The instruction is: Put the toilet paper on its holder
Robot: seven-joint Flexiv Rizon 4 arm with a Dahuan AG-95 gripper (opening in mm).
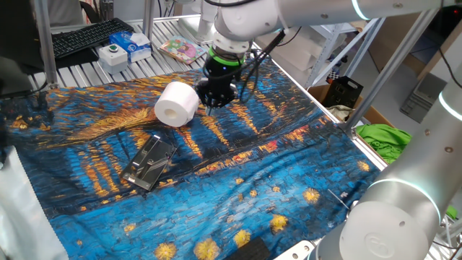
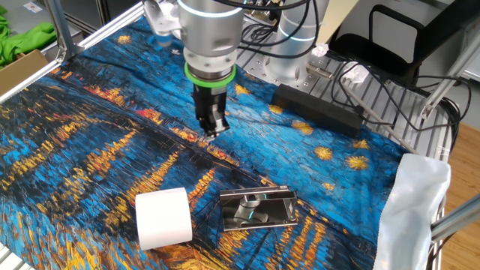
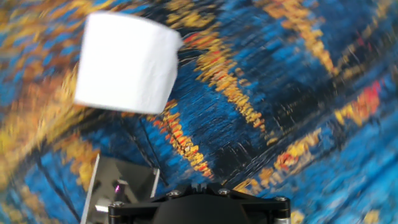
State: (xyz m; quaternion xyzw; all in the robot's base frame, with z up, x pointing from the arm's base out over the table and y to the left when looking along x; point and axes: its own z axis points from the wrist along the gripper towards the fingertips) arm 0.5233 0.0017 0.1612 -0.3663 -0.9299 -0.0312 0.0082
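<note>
White toilet paper (image 1: 176, 104), one roll, beside one holder (image 1: 149, 163); jaws seem nearly closed, empty.

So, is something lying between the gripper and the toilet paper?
No; in the other fixed view only bare painted cloth separates the gripper from the toilet paper.

Silver-white rounded arm links (image 1: 267, 18), green ring above black end effector (image 2: 214, 129), black cables

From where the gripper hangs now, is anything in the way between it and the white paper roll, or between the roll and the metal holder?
Nothing visible blocks either path. Only bare painted cloth lies between the gripper and the plump white toilet paper roll, and between the roll and the flat shiny metal holder beside it.
</note>
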